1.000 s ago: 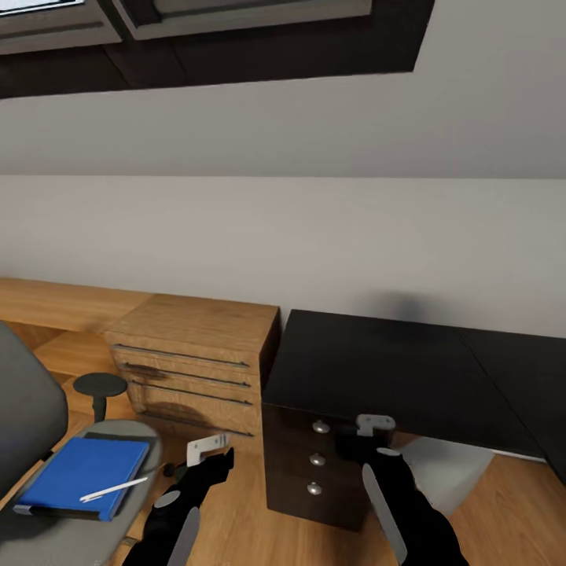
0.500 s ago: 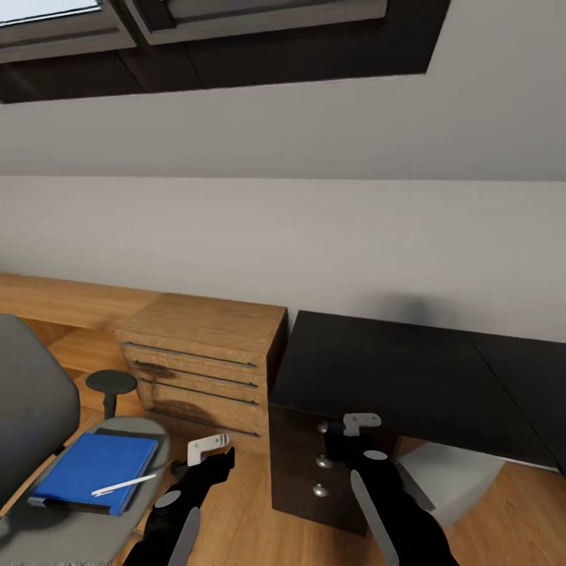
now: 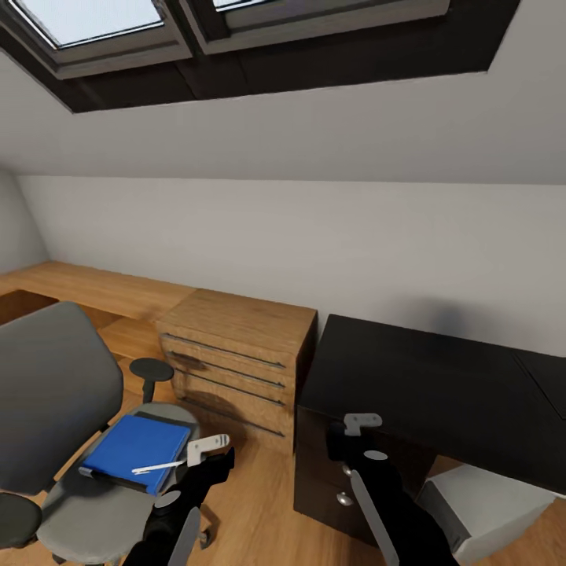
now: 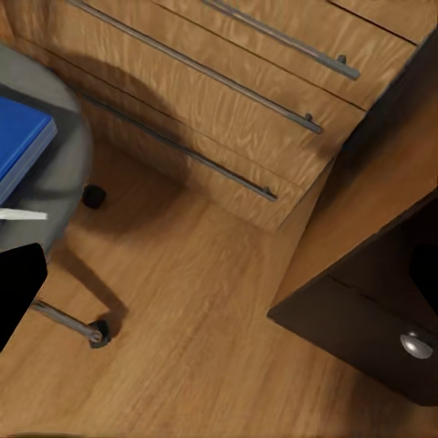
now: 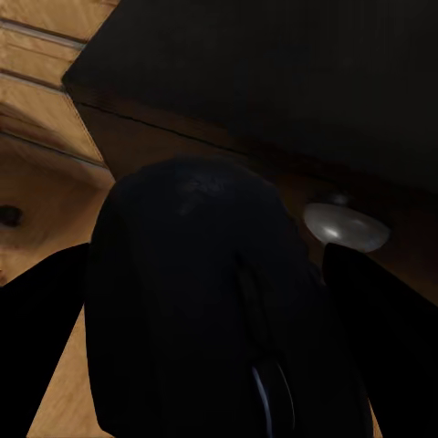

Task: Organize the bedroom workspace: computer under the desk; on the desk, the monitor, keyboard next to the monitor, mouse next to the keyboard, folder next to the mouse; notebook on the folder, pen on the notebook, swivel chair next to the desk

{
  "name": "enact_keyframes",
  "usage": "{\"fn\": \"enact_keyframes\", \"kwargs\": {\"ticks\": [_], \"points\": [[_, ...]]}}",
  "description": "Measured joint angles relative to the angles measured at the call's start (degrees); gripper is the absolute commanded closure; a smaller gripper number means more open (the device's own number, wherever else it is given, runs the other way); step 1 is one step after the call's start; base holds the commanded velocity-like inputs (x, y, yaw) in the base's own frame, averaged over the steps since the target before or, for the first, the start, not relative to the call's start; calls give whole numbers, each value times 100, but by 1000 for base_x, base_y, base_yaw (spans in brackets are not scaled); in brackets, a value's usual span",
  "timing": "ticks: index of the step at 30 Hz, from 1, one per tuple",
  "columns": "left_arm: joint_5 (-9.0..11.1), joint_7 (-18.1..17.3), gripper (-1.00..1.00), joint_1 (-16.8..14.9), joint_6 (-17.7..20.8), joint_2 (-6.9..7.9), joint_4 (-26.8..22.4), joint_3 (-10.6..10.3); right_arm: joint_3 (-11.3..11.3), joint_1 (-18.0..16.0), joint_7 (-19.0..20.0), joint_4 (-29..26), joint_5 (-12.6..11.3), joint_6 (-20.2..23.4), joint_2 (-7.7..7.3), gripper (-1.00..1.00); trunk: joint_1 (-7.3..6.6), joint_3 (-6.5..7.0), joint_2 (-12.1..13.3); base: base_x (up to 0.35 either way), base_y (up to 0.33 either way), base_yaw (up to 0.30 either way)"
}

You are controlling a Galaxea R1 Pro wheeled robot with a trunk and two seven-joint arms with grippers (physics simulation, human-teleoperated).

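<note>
Currently, the right gripper (image 5: 214,365) holds a black mouse (image 5: 205,301), which sits between its two dark fingers in the right wrist view, with a scroll wheel visible on its top. In the head view, the right gripper (image 3: 354,444) hangs in front of the desk's (image 3: 440,385) near left corner, level with the dark drawers and their silver knobs (image 3: 344,498). The glossy black desk top is bare in the part visible.

The left gripper (image 3: 206,456) hangs beside the chair's (image 3: 55,393) seat edge; how far it is open cannot be told. Two dark fingers show at the side borders in the left wrist view, with the wood floor (image 4: 210,319) between them.

The blue folder (image 3: 137,450) lies flat on the grey seat, toward its front edge. The white pen (image 3: 161,467) lies across the folder's near corner, its tip reaching past the folder edge toward the left gripper.

A light-wood chest (image 3: 236,354) with four bar handles stands touching the desk's left side. A light grey boxy case (image 3: 491,507), likely the computer, sits on the floor under the desk's right part.
</note>
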Motion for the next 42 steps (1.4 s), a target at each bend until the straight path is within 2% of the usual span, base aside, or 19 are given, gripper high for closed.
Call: {"fn": "enact_keyframes", "kwargs": {"ticks": [12, 30, 39, 42], "points": [[-1, 0, -100, -1, 8, -3, 2, -1, -3, 1, -1, -36, 6, -5, -19, 100, 0, 0, 0, 6, 0, 30], [4, 0, -100, -1, 26, -11, 2, -1, 0, 1, 7, -21, -2, -6, -37, 100, -3, 0, -1, 260, 0, 0], [4, 0, -100, -1, 35, -25, -1, -6, 20, 1, 40, 172, 5, -100, -28, 100, 0, 0, 0, 67, 0, 0], [0, 0, -100, -1, 35, -29, -56, -10, -6, -255, 16, 297, 23, -170, -34, 100, 0, 0, 0, 0, 0, 0]]}}
